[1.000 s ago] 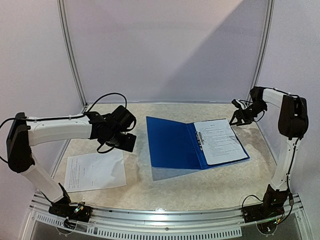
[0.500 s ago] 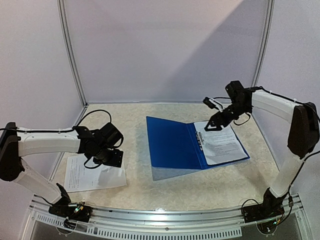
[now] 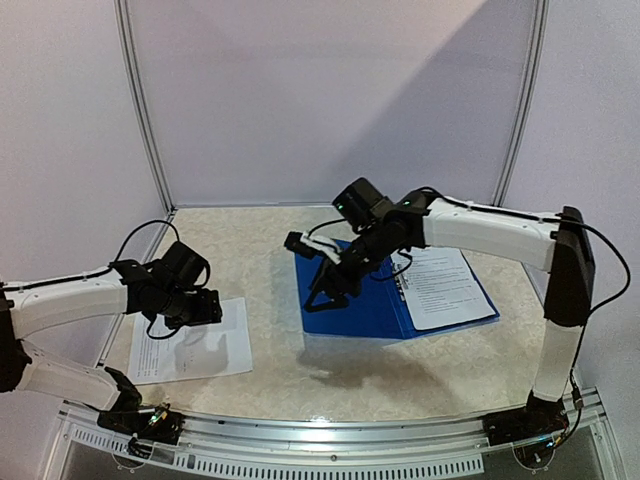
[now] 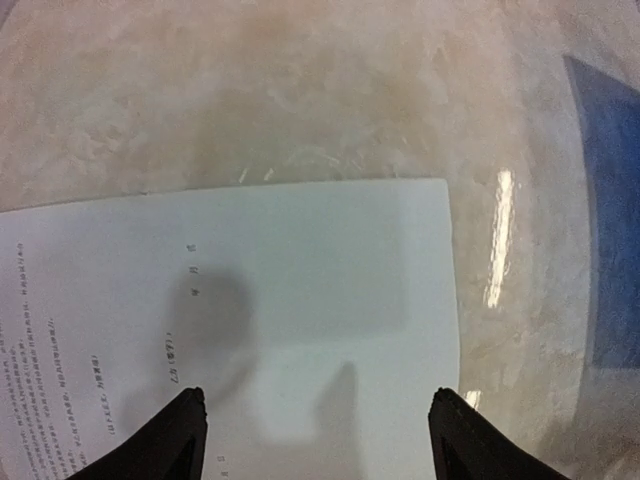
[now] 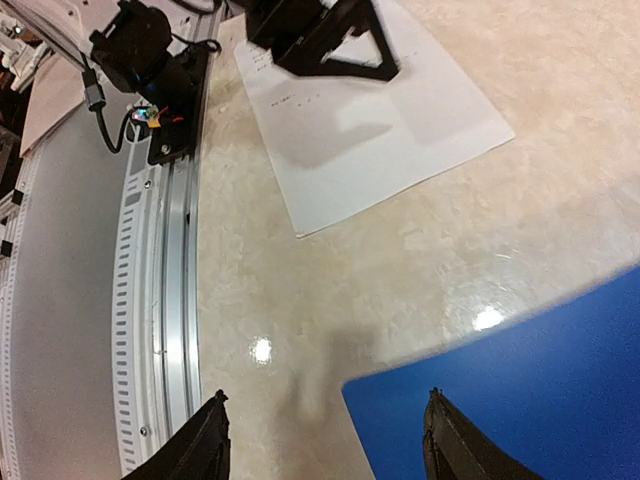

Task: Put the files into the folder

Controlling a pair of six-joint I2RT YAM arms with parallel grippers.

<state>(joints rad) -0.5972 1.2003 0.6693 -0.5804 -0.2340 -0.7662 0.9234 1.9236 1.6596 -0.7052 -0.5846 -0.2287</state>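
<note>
The blue folder (image 3: 365, 300) lies open at the table's middle with one printed sheet (image 3: 443, 288) on its right half by the metal clip. A second white sheet (image 3: 190, 342) lies loose at the near left; it also shows in the left wrist view (image 4: 250, 320) and the right wrist view (image 5: 370, 120). My left gripper (image 3: 205, 308) is open and empty just above that sheet's right part. My right gripper (image 3: 322, 292) is open and empty above the folder's near left corner (image 5: 520, 400).
A metal rail (image 5: 170, 300) runs along the table's near edge with the left arm's base (image 5: 150, 60) bolted on it. White walls and a straight metal frame (image 3: 140, 110) close the back and sides.
My right arm has swung from the far right across the folder to its left cover. My left gripper has drawn back left and down over the loose sheet.
</note>
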